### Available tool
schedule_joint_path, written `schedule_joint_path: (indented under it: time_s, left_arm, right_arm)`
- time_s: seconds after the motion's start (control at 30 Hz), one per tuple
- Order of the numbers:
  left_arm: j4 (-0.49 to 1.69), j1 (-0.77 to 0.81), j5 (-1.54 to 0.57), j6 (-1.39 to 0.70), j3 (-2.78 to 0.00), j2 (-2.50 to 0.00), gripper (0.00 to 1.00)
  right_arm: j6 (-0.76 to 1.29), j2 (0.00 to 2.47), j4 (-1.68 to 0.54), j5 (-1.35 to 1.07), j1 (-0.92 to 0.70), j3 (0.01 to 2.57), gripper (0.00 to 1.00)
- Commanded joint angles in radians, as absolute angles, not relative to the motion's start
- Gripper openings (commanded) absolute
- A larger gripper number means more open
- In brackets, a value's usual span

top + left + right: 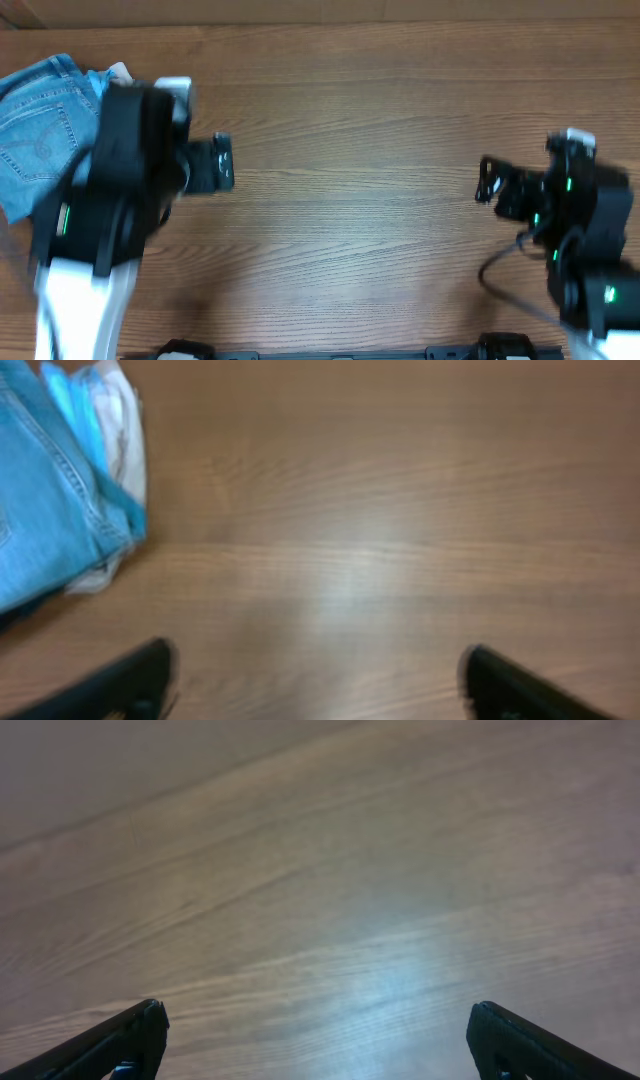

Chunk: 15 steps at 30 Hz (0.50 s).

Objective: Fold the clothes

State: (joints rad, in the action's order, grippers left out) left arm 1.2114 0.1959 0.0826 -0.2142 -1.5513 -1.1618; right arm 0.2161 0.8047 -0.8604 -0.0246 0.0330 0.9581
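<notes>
- Your right claw hangs over bare table; its jaws stand wide apart with nothing between them.
- Your left claw is spread just as wide and holds nothing; it sits over bare wood near the jeans, not touching them.
- The jeans lie at the far left corner of the table, partly under the left arm; a stitched back pocket faces up; bunched or part-folded, I cannot tell which.
- A pale cloth lies against their edge, touching; keep it out of your pinch.
- Expect the denim to be soft but weighty; it will likely drape and drag on the wood, not slide; take it at a thick seam or the waistband, one claw at each end, so it does not sag.
</notes>
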Motion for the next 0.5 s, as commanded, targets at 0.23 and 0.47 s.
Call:
schedule_joint_path:
  time_s: [0.23,0.47]
  left_arm:
    - [1.113,0.196,0.217,-0.259,-1.181,-0.888,1.0]
    - [1.256,0.196,0.217,-0.259,-1.179,-0.916,1.0]
  right_arm:
    - [0.248,0.69,-1.129,0.025,0.035,0.836,1.0]
    - [0.248,0.699,-1.169,0.025,0.035,0.836,1.0]
